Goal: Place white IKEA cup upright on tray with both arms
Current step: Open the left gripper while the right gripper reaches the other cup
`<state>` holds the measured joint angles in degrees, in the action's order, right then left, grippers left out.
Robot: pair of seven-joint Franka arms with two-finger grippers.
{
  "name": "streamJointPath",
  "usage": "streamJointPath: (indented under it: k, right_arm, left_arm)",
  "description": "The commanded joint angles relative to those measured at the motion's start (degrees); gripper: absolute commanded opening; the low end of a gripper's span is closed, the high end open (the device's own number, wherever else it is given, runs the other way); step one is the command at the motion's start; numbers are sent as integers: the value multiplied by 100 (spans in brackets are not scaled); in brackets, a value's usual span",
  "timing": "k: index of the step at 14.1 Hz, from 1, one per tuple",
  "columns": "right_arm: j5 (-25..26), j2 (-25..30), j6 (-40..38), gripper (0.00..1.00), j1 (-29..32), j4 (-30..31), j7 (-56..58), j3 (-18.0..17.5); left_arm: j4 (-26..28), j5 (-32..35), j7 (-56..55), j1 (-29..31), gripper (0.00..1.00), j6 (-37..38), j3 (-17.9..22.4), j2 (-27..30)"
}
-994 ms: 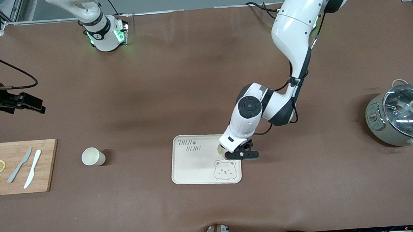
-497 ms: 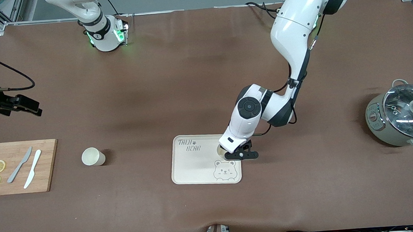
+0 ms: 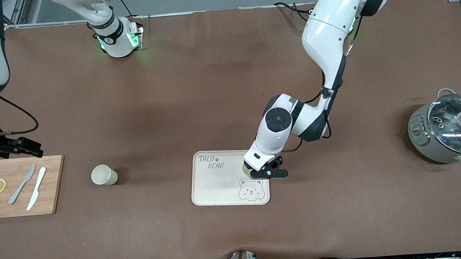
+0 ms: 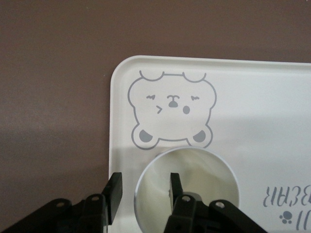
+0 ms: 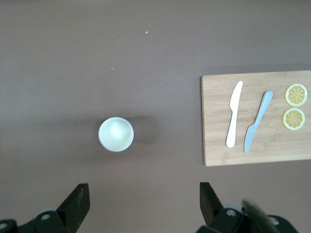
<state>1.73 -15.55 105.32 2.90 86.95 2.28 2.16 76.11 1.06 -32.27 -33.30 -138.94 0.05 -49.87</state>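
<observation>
White cup stands upright on the tray, between the bear drawing and the "TAIJI BEAR" lettering, at the edge toward the left arm's end of the desk. The left claw is low over it, one finger outside the wall and one inside the mouth, with a gap visible at the rim, so the jaws appear parted and the cup let go; this placement looks done, with only the withdrawal left. A second cup stands upright on the bare desk between tray and cutting board, apparently yet to be moved. The right claw hangs wide open and empty above it. Only the left wrist view shows the fingers astride the rim; only the right wrist view shows the second cup's mouth from straight above, beside the board's two knives and lemon slices. A lidded pot appears in the front view alone.
</observation>
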Motion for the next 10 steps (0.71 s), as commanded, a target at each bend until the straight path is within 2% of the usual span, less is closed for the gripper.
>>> streamJointPath:
  k: [1, 2, 5, 6, 10]
  right_arm:
    - [73, -158, 120, 100, 62, 103, 62, -57]
    - [64, -202, 233, 100, 88, 173, 53, -57]
    - [64, -202, 953, 100, 62, 726, 53, -57]
    - [64, -229, 1234, 100, 62, 910, 53, -57]
    - [55, -377, 2009, 100, 0, 1369, 0, -66]
  left_arm:
    - [-131, 17, -16, -53, 76, -28, 57, -75]
    - [-131, 17, -69, -54, 82, -36, 57, -84]
    - [-123, 17, -69, -54, 83, -72, 57, -75]
    - [-123, 35, -35, -54, 100, -72, 57, -75]
    - [-123, 96, -25, -54, 100, -63, 66, 21]
